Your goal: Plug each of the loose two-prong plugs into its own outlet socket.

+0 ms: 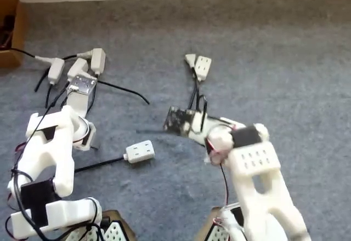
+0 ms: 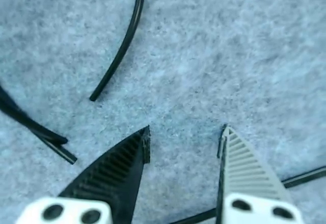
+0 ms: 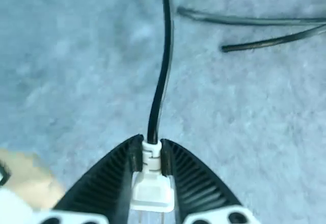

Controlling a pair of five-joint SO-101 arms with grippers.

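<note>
Grey carpeted surface (image 1: 285, 60) is strewn w/ cords and white fittings. Left arm (image 1: 52, 148) is set at near left, right arm (image 1: 258, 181) at near right. A cardboard box (image 1: 11, 35) is seen at the far-left edge.

Left fingers (image 2: 119, 170) are held open over bare carpet, nothing betw. them; a loose black cord (image 2: 119, 53) is laid just ahead.

Right fingers (image 3: 114, 170) are closed on a white two-prong plug (image 3: 150, 186), clamped by its narrow neck, w/ its black lead (image 3: 163, 71) run out ahead over the carpet.

An outlet socket (image 1: 140, 151) is laid betw. the arms, nearer the left one. A second socket (image 1: 203, 67) is laid farther out, w/ a small white piece (image 1: 190, 60) just beside it. Three more white fittings (image 1: 77, 67) are bunched beyond the left arm; plug or socket can't be told.
</note>
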